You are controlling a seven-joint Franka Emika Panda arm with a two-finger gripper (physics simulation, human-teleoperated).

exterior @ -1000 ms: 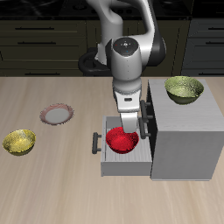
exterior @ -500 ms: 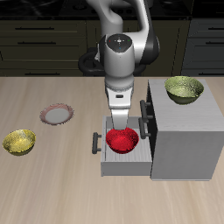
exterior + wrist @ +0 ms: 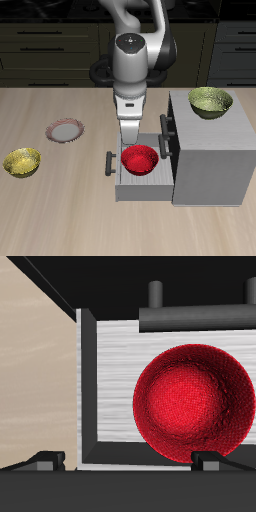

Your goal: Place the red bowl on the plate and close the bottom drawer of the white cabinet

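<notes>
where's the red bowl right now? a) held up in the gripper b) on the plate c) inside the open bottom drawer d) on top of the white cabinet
c: the red bowl sits inside the pulled-out bottom drawer, while the plate lies bare on the table and the gripper hangs above the drawer, apart from the bowl.

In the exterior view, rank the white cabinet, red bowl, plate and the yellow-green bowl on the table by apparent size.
1. White cabinet, by far the largest.
2-4. Red bowl, plate and yellow-green bowl look about equally wide; the differences are too small to rank.
</notes>
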